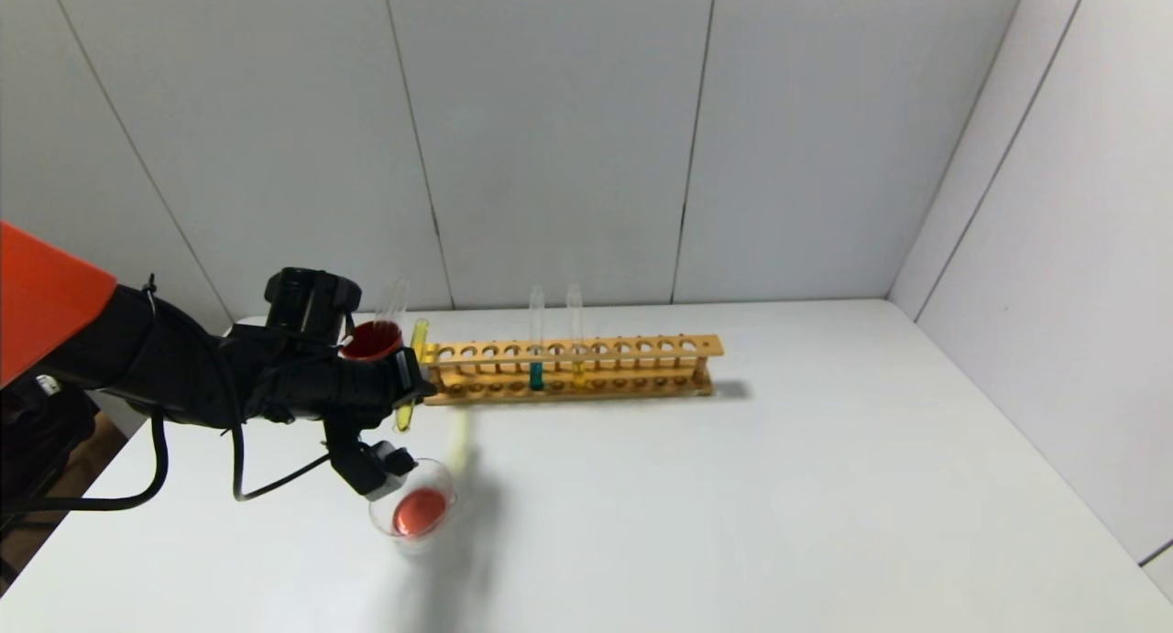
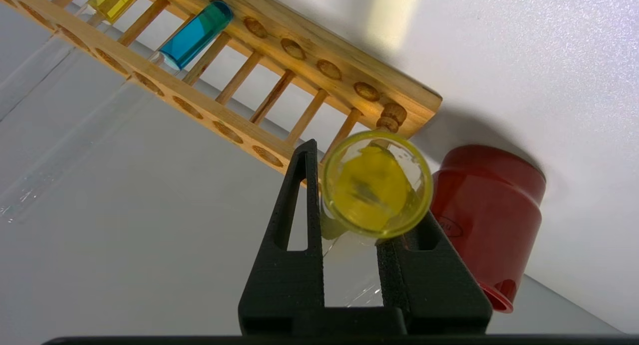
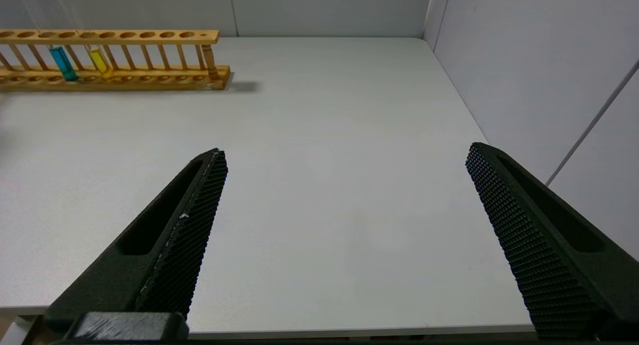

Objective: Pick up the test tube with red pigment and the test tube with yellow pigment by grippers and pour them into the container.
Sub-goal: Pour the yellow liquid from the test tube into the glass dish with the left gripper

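White desk (image 1: 733, 486) stretched out beneath grey wall panels. Toward its far side stood a long wooden test tube rack (image 1: 573, 367) holding a teal-liquid tube (image 1: 536, 340) and a yellow-liquid tube (image 1: 575, 335). At the rack's left end, the left claw (image 2: 349, 210) was clamped tight on the test tube with yellow pigment (image 2: 377, 185), which was tipped nearly level beside a dark red cup (image 1: 371, 340). Nearer the desk's front edge, the clear glass container (image 1: 414, 516) held a pool of red liquid. Right claw (image 3: 344, 185) hung over bare desk, its jaws spread wide and gripping nothing.
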### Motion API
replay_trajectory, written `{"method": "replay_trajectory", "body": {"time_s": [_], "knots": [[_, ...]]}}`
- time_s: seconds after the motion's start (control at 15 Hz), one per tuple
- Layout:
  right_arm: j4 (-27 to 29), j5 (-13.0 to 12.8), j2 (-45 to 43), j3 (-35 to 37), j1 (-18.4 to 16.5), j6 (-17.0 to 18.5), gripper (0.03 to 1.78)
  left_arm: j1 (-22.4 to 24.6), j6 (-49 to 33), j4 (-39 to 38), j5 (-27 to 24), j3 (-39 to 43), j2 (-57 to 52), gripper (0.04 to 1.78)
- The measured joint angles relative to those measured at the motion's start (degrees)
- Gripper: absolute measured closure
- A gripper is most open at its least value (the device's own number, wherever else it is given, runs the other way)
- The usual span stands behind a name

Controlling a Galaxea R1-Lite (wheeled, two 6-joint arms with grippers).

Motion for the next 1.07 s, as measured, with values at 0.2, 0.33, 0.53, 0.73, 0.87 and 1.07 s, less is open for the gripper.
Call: {"method": "replay_trajectory", "body": {"time_s": [0.2, 0.33, 0.53, 0.73, 0.87, 1.07], "knots": [[0.0, 0.0, 0.0, 0.0, -0.02, 0.0, 0.06, 0.0, 0.83, -0.02, 0.01, -0.13, 0.0, 1.48], [0.0, -0.02, 0.0, 0.0, -0.02, 0.02, 0.06, 0.01, 0.96, -1.27, 0.54, -0.13, 0.0, 1.48], [0.02, 0.02, 0.0, 0.0, -0.05, 0.0, 0.06, -0.05, 0.89, -3.22, 0.65, 0.44, 0.09, 1.48], [0.0, 0.02, 0.0, 0.0, -0.05, 0.0, 0.06, -0.1, 1.52, -3.25, 0.65, 0.5, 0.16, 1.48], [0.0, 0.02, 0.0, 0.0, -0.02, 0.0, 0.06, -0.05, 1.74, -3.25, 0.67, 0.52, 0.13, 1.48], [0.0, 0.0, 0.0, 0.0, -0.02, 0.02, 0.06, -0.1, 1.77, -3.22, 0.65, 0.69, 0.0, 1.48]]}}
